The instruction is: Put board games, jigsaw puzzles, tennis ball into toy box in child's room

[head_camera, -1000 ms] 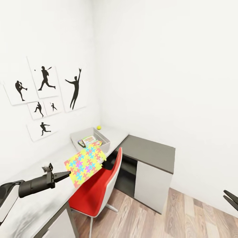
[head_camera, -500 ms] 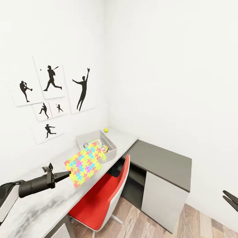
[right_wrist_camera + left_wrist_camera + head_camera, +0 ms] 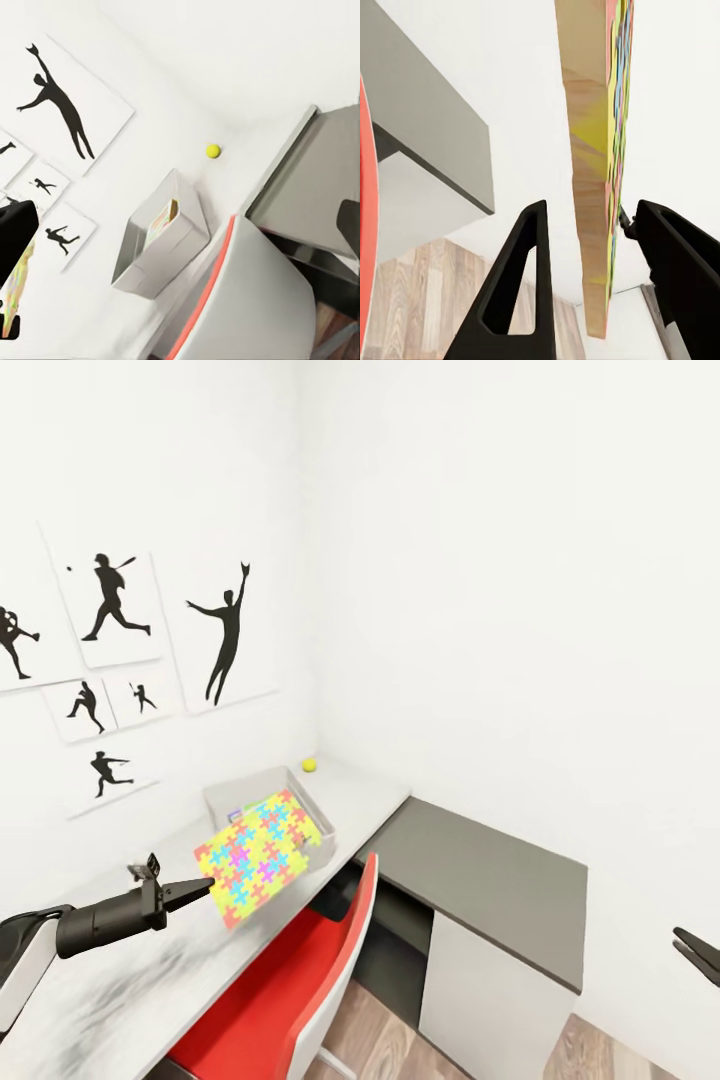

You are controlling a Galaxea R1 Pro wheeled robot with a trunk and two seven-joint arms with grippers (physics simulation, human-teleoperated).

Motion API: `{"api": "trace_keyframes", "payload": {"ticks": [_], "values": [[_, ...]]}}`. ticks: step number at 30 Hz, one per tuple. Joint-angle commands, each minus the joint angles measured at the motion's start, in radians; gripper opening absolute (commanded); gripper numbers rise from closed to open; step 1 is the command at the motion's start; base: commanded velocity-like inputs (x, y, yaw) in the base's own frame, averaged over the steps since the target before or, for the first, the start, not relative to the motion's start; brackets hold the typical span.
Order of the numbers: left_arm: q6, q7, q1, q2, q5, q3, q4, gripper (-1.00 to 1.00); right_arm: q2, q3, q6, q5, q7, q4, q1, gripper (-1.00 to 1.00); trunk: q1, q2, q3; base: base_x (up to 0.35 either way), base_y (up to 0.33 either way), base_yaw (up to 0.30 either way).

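Note:
My left gripper (image 3: 205,885) is shut on the middle of one edge of a jigsaw puzzle (image 3: 260,853), a thin square of yellow, green, pink and blue pieces held tilted above the white table (image 3: 110,980). In the left wrist view the puzzle (image 3: 596,172) stands edge-on between the black fingers (image 3: 521,285). Just beyond it sits the grey toy box (image 3: 222,797), and in the head view the puzzle overlaps its near side. Something colourful lies inside the box (image 3: 161,255). The yellow tennis ball (image 3: 309,765) rests on the table in the corner. My right gripper (image 3: 697,952) hangs open at the right edge.
A red chair (image 3: 290,1010) with a white back is pushed against the table's front edge. A dark grey cabinet top (image 3: 490,880) joins the table on the right, above white cupboard fronts. Black baseball silhouette posters (image 3: 110,600) hang on the wall behind.
The whole head view has shifted, so the camera has moved: table and toy box look nearer, and the puzzle now overlaps the box. The left gripper still holds the puzzle.

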Motion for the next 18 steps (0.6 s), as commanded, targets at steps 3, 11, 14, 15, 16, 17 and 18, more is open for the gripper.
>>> {"api": "trace_keyframes", "payload": {"ticks": [3, 11, 14, 15, 16, 17, 18], "values": [[0.006, -0.002, -0.001, 0.0, 0.002, 0.0, 0.0, -1.0, 0.001, 0.0, 0.032, -0.003, -0.001, -0.062, 0.0, 1.0, 0.001, -0.001, -0.001, 0.256, -0.242, 0.209], [0.006, -0.002, -0.001, 0.0, 0.002, 0.0, 0.0, -1.0, 0.002, 0.001, 0.067, 0.001, -0.002, -0.093, 0.0, 1.0, 0.001, -0.001, -0.001, 0.241, -0.254, 0.271], [0.006, -0.002, -0.001, 0.001, 0.002, 0.0, 0.0, -1.0, 0.002, 0.002, 0.067, 0.001, -0.002, -0.094, 0.0, 1.0, 0.001, -0.001, -0.001, 0.213, -0.194, 0.281], [0.006, -0.002, -0.001, 0.001, 0.002, 0.0, 0.0, -1.0, 0.002, 0.002, 0.067, 0.001, -0.002, -0.094, 0.0, 1.0, 0.001, -0.001, -0.001, 0.205, -0.096, 0.281], [0.006, -0.002, -0.001, 0.001, 0.002, 0.0, 0.0, -1.0, 0.002, 0.002, 0.067, 0.002, -0.003, -0.094, 0.0, 1.0, 0.001, -0.001, -0.001, 0.204, -0.062, 0.282], [0.006, -0.002, -0.001, 0.002, 0.002, 0.0, 0.0, -1.0, 0.002, 0.002, 0.067, 0.002, -0.003, -0.094, 0.0, 1.0, 0.001, -0.001, -0.001, 0.21, -0.039, 0.282], [0.006, -0.002, -0.001, 0.002, 0.002, 0.0, 0.0, -1.0, 0.002, 0.002, 0.067, 0.002, -0.003, -0.094, 0.0, 1.0, 0.001, -0.001, -0.001, 0.231, -0.002, 0.282]]}}
